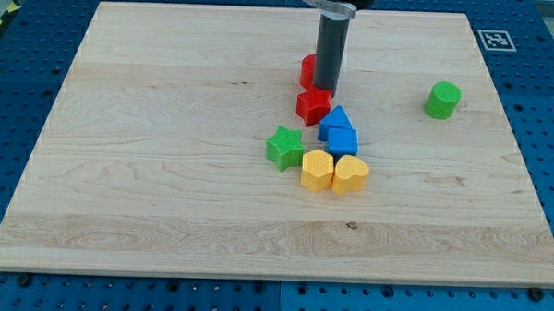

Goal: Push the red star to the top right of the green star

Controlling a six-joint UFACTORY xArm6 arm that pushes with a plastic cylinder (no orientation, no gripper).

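The red star (313, 105) lies near the board's middle, up and to the right of the green star (285, 147). A small gap separates the two stars. My tip (325, 89) stands just above the red star's top right edge, touching or nearly touching it. A second red block (308, 71) sits behind the rod on its left, partly hidden, its shape unclear.
Two blue blocks (338, 132) sit right of the red star, stacked in a column. A yellow hexagon (316, 170) and a yellow heart (350, 175) lie below them. A green cylinder (442, 99) stands at the right. The wooden board (147, 169) rests on a blue pegboard.
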